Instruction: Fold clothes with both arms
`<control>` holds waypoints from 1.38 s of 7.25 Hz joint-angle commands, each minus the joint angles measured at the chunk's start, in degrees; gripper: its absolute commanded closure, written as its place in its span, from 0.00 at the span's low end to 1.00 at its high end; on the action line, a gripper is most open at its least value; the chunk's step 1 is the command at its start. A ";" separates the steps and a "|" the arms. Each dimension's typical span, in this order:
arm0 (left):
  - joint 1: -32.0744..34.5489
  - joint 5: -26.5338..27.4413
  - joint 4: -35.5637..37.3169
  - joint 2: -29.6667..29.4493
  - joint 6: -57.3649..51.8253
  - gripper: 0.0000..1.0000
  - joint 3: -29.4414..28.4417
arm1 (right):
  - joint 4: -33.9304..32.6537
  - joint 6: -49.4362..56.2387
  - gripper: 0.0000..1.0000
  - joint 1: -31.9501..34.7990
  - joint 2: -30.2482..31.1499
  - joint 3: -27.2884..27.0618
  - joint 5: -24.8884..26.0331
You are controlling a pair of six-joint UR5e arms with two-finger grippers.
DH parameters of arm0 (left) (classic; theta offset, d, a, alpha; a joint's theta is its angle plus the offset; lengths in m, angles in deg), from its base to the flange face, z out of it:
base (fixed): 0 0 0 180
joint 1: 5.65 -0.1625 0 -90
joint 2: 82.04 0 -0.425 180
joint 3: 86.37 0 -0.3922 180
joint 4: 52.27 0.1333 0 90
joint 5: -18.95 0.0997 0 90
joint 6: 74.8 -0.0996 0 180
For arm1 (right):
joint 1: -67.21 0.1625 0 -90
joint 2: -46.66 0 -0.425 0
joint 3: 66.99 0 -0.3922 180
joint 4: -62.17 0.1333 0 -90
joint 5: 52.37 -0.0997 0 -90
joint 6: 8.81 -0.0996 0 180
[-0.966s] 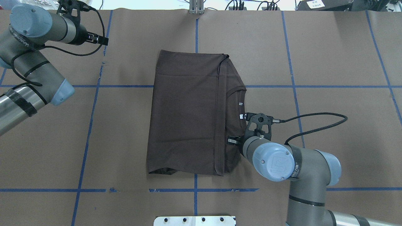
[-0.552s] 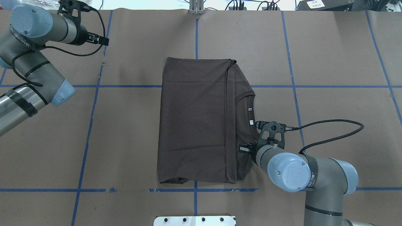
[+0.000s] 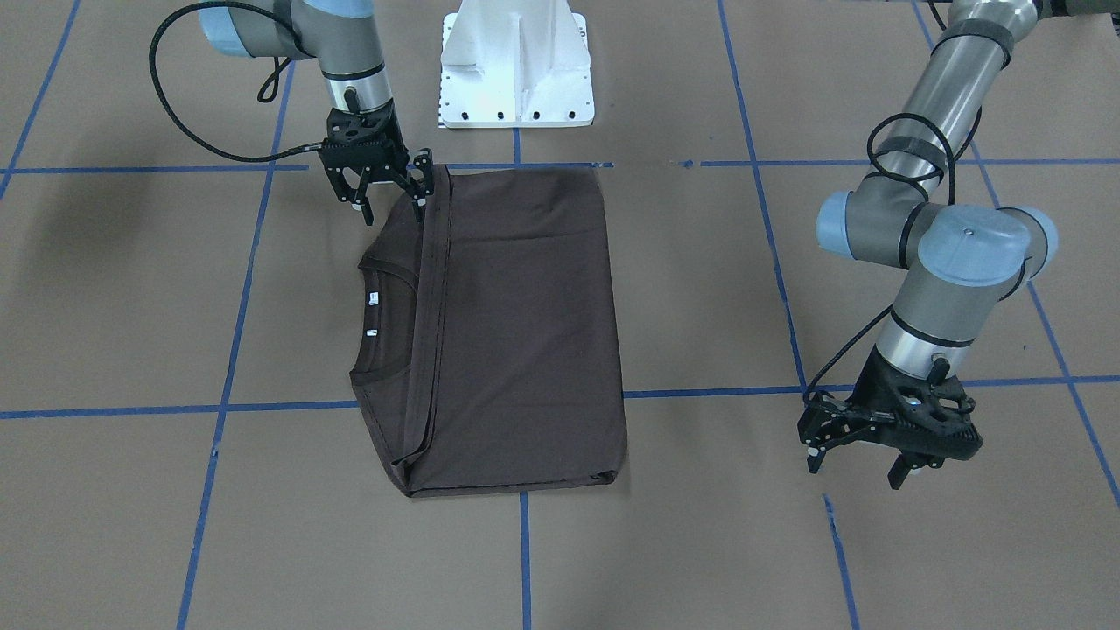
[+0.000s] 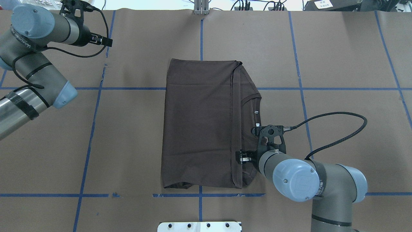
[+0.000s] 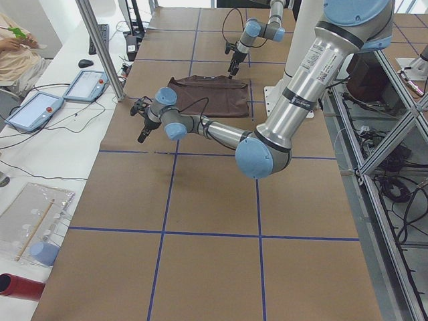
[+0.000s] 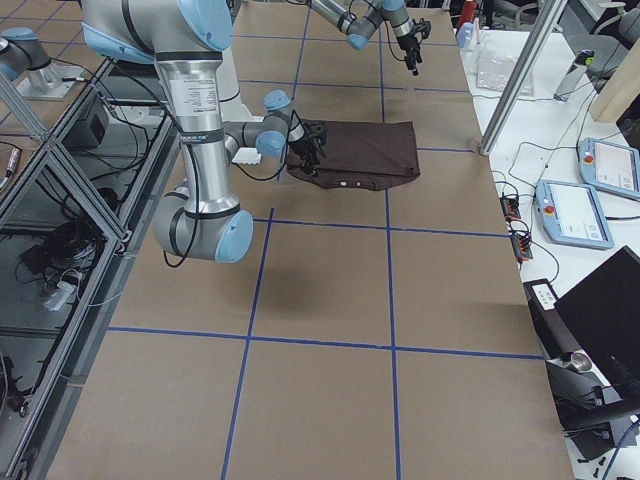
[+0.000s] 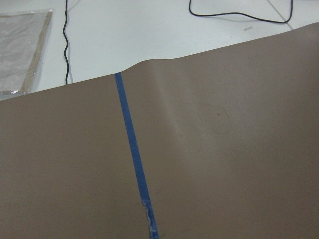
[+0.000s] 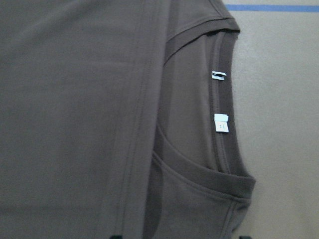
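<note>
The dark brown T-shirt [image 4: 199, 122] lies flat on the brown paper, folded into a tall rectangle [image 3: 516, 324]. Its ribbed collar [image 3: 372, 372] and white neck tags [image 8: 221, 123] show along the side towards my right arm. My right gripper [image 3: 392, 210] is open at the shirt's near corner by the collar, with one finger over the folded edge and the other over bare paper. In the overhead view the wrist only partly covers that gripper [image 4: 247, 158]. My left gripper [image 3: 853, 474] is open over bare paper at the far left [image 4: 103, 41], well away from the shirt.
The white base pedestal [image 3: 516, 70] stands at the table's near edge. Blue tape lines [image 7: 132, 149] grid the paper. The right arm's black cable [image 4: 338, 129] loops beside the shirt. Two tablets [image 5: 87, 83] and a seated person [image 5: 17, 47] are beyond the far edge.
The shirt first slid right and towards the robot together with the right gripper, then stayed put. The right wrist has since shifted slightly towards the robot. The left arm has not moved.
</note>
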 commanded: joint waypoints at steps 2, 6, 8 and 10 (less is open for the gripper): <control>-0.29 -0.07 0.00 0.07 0.00 0.00 0.14 | -8.58 3.28 0.15 -8.22 -4.90 -0.22 8.51; -0.29 0.02 -0.09 0.16 0.00 0.00 0.32 | -8.95 4.25 0.46 -12.20 -4.91 1.27 13.38; -0.29 0.02 -0.09 0.16 0.00 0.00 0.41 | -8.95 4.25 0.68 -12.03 -4.83 1.28 13.38; -0.29 -0.07 -0.09 0.16 0.00 0.00 0.40 | -8.87 4.25 1.00 -11.86 -4.91 1.10 13.38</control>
